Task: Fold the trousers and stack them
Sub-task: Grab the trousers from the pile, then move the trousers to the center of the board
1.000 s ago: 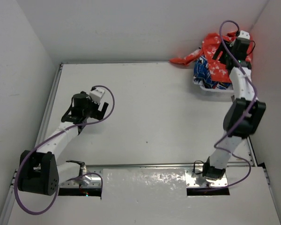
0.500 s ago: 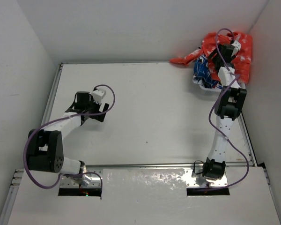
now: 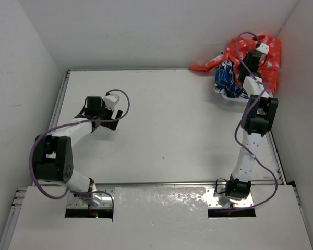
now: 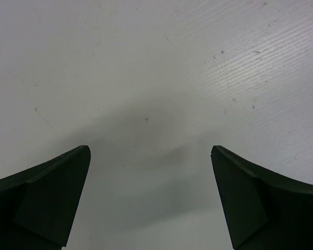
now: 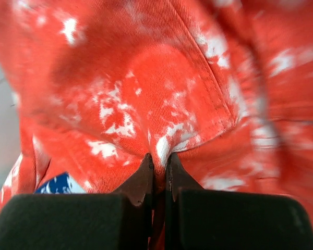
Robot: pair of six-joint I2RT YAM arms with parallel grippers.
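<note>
The red-orange trousers (image 3: 268,57) with white speckles lie heaped at the table's far right corner, one leg (image 3: 204,65) trailing left. In the right wrist view the trousers (image 5: 161,88) fill the frame, and my right gripper (image 5: 159,157) is shut on a pinched fold of that fabric. From above, the right gripper (image 3: 249,61) sits on top of the heap. My left gripper (image 3: 96,113) hovers over the bare left part of the table (image 3: 161,120); its fingers (image 4: 52,187) stand wide open with nothing between them.
A blue, white and red patterned garment (image 3: 227,83) lies under the trousers in a white basket (image 3: 235,99) by the right wall. Grey walls close in the table on the left, back and right. A blue patch of that garment (image 5: 60,183) shows beside the right fingers.
The right gripper has closed on a fold of the trousers after reaching deeper into the heap. The left arm has moved its elbow forward while its gripper stayed open over the table.
</note>
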